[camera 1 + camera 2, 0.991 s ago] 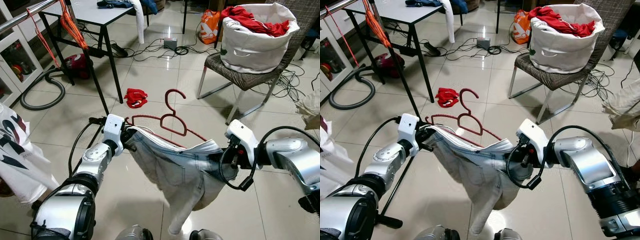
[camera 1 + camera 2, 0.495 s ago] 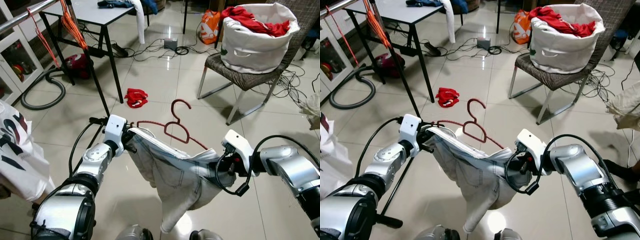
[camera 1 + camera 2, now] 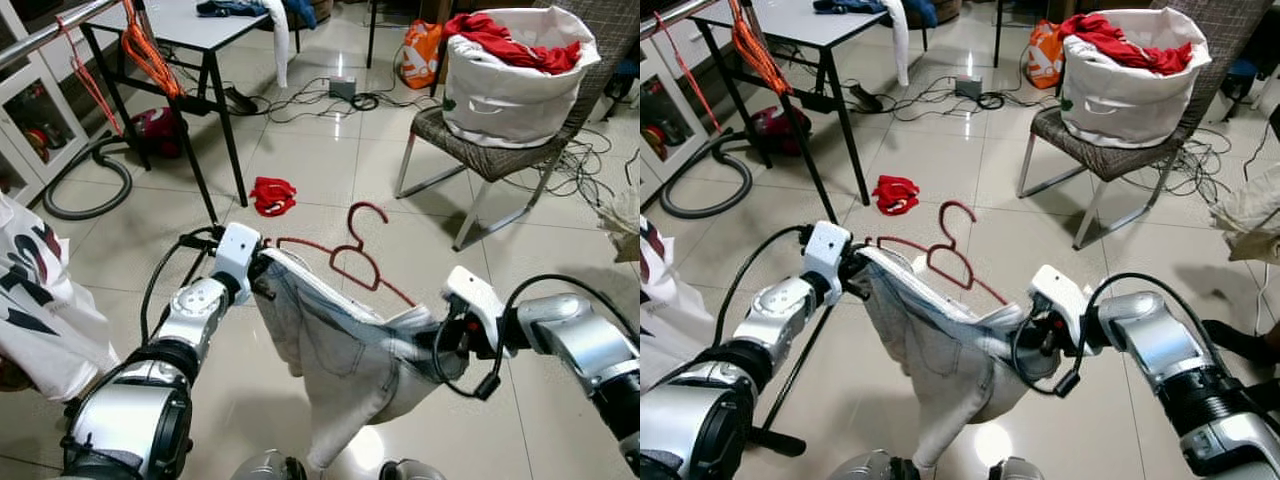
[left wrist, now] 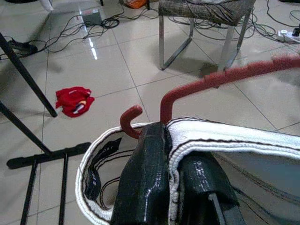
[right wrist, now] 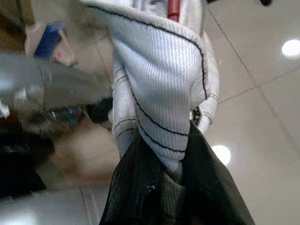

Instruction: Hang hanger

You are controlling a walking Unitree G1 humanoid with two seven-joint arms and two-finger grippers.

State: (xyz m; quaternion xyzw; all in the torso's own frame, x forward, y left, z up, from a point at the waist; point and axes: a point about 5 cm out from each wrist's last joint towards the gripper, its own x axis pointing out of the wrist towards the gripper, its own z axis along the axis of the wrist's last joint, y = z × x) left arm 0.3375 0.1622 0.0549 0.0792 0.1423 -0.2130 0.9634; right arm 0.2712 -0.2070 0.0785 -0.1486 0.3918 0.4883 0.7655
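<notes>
While both arms hold it mid-frame, a pale garment (image 3: 340, 350) sags from a red hanger (image 3: 350, 262) above the tiled floor (image 3: 300, 170). At centre left, the left gripper (image 4: 176, 154) pinches the waistband against the hanger end; at centre right, the right gripper (image 5: 164, 164) is clamped on bunched cloth. To hang it well, keep both pinches firm, lift level, and steer the hook toward the rail (image 3: 50, 30) at upper left.
</notes>
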